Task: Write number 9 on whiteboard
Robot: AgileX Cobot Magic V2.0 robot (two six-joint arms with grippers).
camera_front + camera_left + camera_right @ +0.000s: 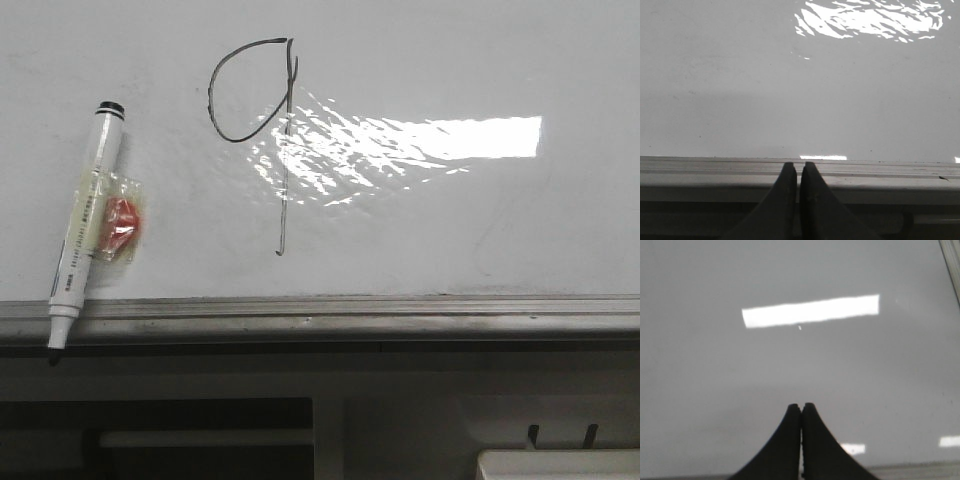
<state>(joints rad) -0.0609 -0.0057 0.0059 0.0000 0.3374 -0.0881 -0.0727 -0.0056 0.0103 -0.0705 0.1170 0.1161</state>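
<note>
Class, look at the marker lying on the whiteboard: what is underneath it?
Under the marker lies a clear wrapper with a red patch, on the whiteboard. The part beneath the barrel is hidden.

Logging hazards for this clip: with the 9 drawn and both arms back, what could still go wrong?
1. The white marker with black cap end lies with its tip past the grey metal edge rail of the glossy whiteboard; a nudge could drop it.
2. The thin black hand-drawn number 9 could smudge if an arm sweeps across it.
3. The marker's tip looks uncapped and may dry out.

Dark, curved, tapering claw fingers [812, 200]
</note>
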